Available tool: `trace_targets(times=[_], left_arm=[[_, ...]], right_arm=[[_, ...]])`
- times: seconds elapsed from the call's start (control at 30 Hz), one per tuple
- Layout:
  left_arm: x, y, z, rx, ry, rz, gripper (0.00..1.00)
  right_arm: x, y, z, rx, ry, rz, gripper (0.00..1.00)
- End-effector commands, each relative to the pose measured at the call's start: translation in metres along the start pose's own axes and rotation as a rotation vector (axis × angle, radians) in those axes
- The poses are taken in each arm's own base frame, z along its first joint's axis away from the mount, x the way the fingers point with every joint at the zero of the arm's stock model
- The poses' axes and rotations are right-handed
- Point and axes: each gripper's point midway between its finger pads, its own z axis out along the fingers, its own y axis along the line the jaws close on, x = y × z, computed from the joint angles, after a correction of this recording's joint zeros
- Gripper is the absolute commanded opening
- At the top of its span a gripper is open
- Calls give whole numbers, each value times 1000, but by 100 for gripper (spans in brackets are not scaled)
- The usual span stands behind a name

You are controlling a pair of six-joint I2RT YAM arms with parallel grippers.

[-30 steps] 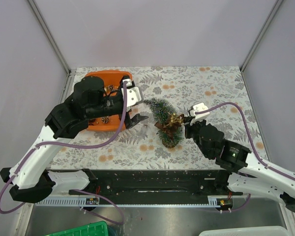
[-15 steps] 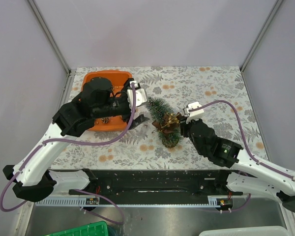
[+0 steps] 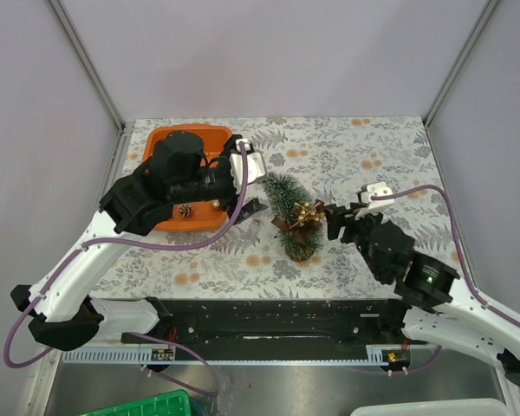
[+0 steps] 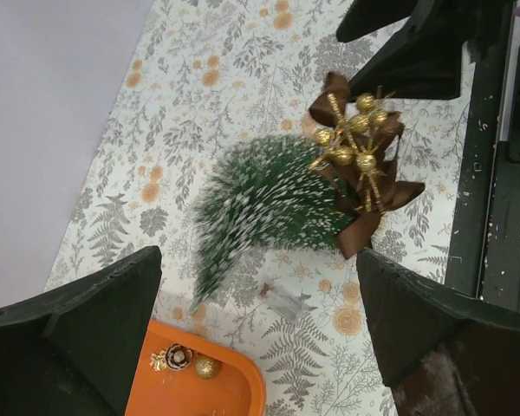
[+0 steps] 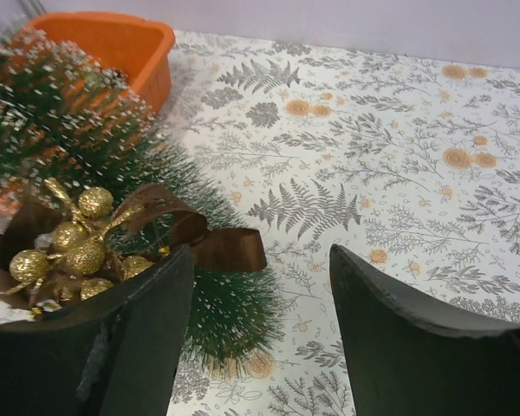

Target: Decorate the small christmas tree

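My right pincer (image 5: 258,260) is spread beside the tree (image 5: 61,121); pulling away, a finger could snag the bow (image 5: 217,247) and topple it.

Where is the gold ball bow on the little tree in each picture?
Top external: the gold bow is near the middle, low on the small christmas tree.
Left wrist: it is right of centre, towards the top.
Right wrist: it is at the lower left.
Shared landmark: the orange tray shows in all three views.
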Motion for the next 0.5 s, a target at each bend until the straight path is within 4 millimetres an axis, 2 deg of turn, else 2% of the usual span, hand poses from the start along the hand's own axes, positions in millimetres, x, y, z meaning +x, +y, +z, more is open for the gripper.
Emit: trace_targets(times=[0.0,0.13,0.47], left_arm=[[-42,15,-14,-52,-117,51,99],[-58,23,-27,-92,-150,58,99],[-49,38,-40,-182,-116,50,99]], right_arm=[[-9,-9,-19,-30,-17,79,73],[-15,-18,-30,-22,-14,96,74],[-35,-25,-43,-23,-39,122,76]])
